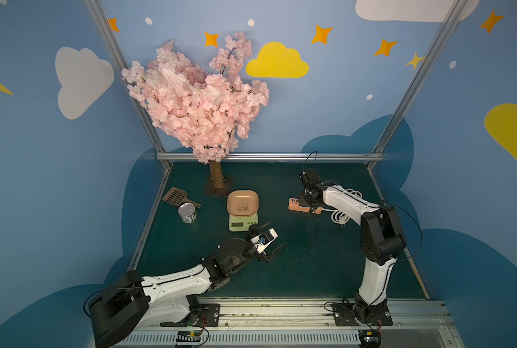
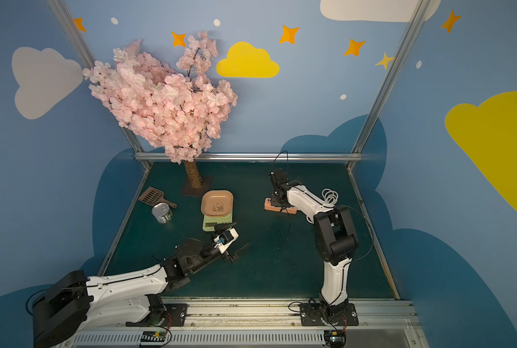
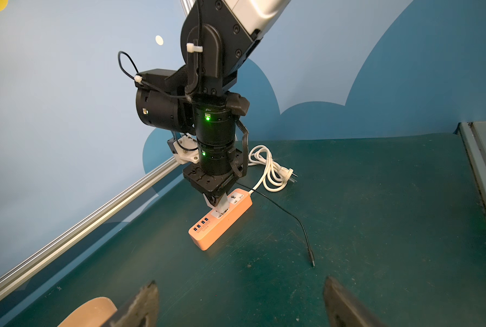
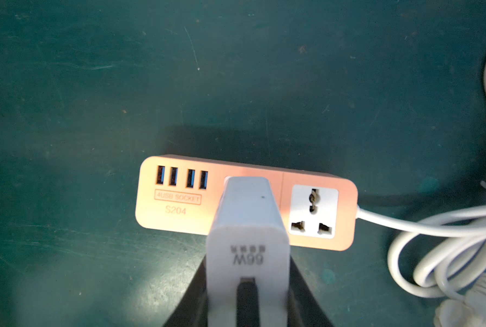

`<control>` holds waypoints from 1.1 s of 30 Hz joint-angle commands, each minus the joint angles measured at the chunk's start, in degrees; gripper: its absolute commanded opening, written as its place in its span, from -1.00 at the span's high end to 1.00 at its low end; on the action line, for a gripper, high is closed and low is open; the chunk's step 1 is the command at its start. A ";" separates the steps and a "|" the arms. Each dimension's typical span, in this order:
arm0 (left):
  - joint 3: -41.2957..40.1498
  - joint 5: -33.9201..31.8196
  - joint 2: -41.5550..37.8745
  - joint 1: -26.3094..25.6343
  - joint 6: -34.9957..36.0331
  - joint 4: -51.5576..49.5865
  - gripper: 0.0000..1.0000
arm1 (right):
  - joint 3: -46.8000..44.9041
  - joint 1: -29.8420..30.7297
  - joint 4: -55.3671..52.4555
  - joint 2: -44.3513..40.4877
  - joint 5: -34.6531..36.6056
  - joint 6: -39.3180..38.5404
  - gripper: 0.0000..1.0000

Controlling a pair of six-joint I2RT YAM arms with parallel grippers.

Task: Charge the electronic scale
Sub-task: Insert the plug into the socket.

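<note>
Twice looked at the jaws. Found the right gripper [image 3: 215, 201] closed to a narrow gap on the white charger block [image 4: 247, 220], pointing straight down and holding it upright on the middle socket of the salmon-orange power strip [image 4: 176, 209]. Could not confirm full seating of the pins. Found the left gripper [image 3: 240, 303] wide open and empty, just beside the front corner of the electronic scale [image 1: 242, 211].

Saw the scale in the middle of the table, well apart from the strip, with nothing plugged into it. Saw the thin black cable [image 3: 292, 216] running from the charger, and its free plug [image 3: 311, 259] lying loose on the mat. Judged the charger step nearly done and the cable-to-scale step left. Noticed also the strip's own white cord [image 3: 270, 170], coiled and unplugged on the table.

Saw a worn dark green mat [image 1: 311, 271], a tin can [image 1: 187, 213], a brown scoop [image 1: 177, 197], an artificial cherry tree [image 1: 197, 99], and blue walls [image 1: 341, 105] with painted clouds and stars.
</note>
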 commanded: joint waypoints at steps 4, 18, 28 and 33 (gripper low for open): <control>0.06 -0.17 -0.84 0.01 -0.85 -0.33 -0.80 | 3.19 -0.44 -3.07 2.23 -1.72 1.50 0.91; 0.12 -0.09 -0.82 0.01 -0.94 -0.70 -0.80 | 8.34 -1.58 -9.71 5.35 -2.26 1.64 0.89; 0.21 0.05 -0.70 -0.01 -1.20 -0.69 -0.81 | 8.15 -1.58 -10.24 6.24 -3.04 1.61 0.91; 0.21 0.00 -0.78 -0.01 -1.38 -0.86 -0.80 | 7.46 -1.75 -11.85 6.90 -4.04 2.09 0.93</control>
